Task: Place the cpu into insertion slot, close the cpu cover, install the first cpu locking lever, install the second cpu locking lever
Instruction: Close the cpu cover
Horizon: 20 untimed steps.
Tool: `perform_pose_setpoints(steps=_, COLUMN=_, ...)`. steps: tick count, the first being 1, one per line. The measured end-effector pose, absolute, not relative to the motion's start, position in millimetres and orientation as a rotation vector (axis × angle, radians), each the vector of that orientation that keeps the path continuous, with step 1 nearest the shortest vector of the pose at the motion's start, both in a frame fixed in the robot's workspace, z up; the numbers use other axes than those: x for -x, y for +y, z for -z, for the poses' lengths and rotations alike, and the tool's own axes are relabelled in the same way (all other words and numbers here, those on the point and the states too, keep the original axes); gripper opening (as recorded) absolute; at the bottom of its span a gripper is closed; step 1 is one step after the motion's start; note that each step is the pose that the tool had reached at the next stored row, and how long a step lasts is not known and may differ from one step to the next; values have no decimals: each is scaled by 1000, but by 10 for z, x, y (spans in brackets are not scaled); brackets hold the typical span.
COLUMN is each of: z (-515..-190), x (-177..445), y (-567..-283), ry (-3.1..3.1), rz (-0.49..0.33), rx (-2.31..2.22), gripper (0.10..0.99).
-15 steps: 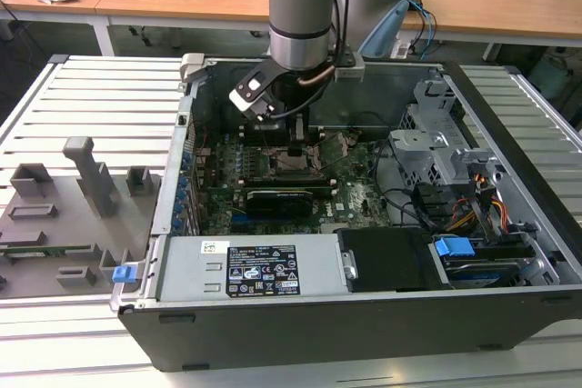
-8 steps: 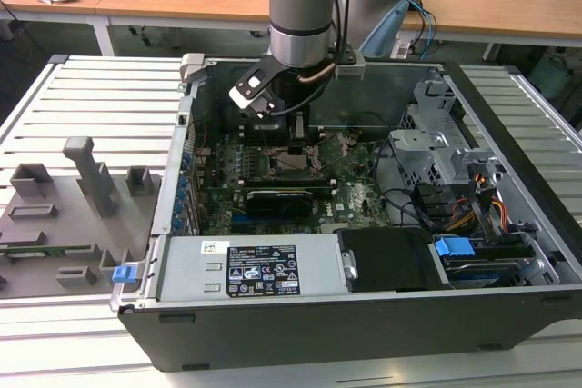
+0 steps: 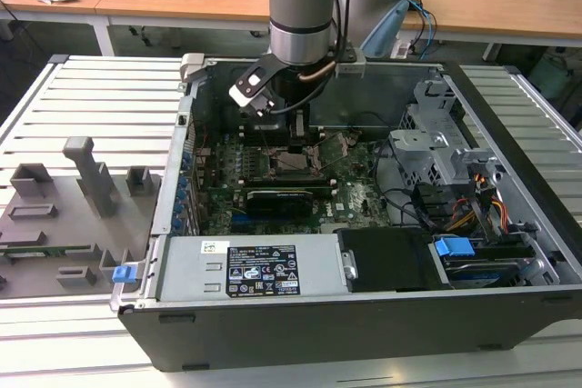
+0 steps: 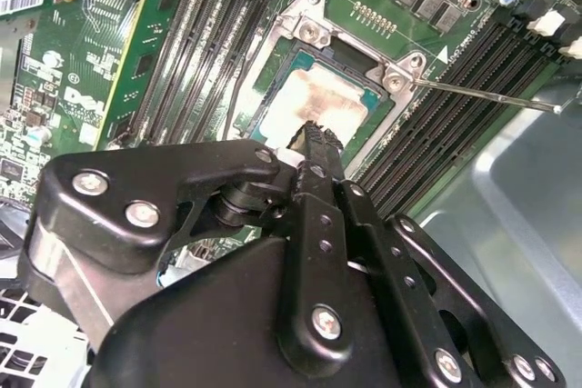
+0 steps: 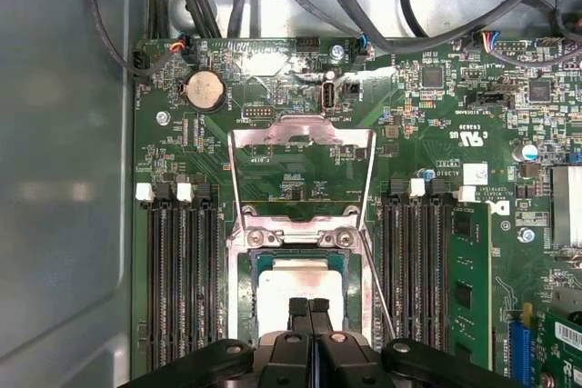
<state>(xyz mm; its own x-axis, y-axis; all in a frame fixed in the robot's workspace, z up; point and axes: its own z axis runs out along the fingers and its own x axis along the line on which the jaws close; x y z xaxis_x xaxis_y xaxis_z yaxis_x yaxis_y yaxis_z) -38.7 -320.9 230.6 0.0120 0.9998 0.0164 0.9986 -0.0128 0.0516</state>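
Pale silvery-grey square cpu [image 5: 282, 279] lies in the black-rimmed insertion slot [image 5: 252, 306]; the thin metal cpu cover [image 5: 300, 136] stands open; the black gripper [image 5: 309, 304] hangs over the chip, fingers together.

Bright, even overhead light — soft shadows inside the case [image 3: 364, 324]; glare whitens the cpu [image 4: 320, 102] top (second wrist view); focus crisp throughout.

Cpu [image 5: 289, 281] partly hidden behind tool [image 5: 309, 308] (in first wrist view) — tool body cut off by picture edge.
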Motion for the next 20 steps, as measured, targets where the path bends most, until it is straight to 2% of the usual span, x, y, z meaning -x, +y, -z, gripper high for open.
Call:
perform_pose_setpoints(steps=14, z=-2363, x=387, y=-3209, ry=2187, rz=-75, rx=-2219, gripper=106)
perform_pose_setpoints(steps=20, z=-2498, x=387, y=-3207, ry=2186, rz=-72, rx=-2217, gripper=106)
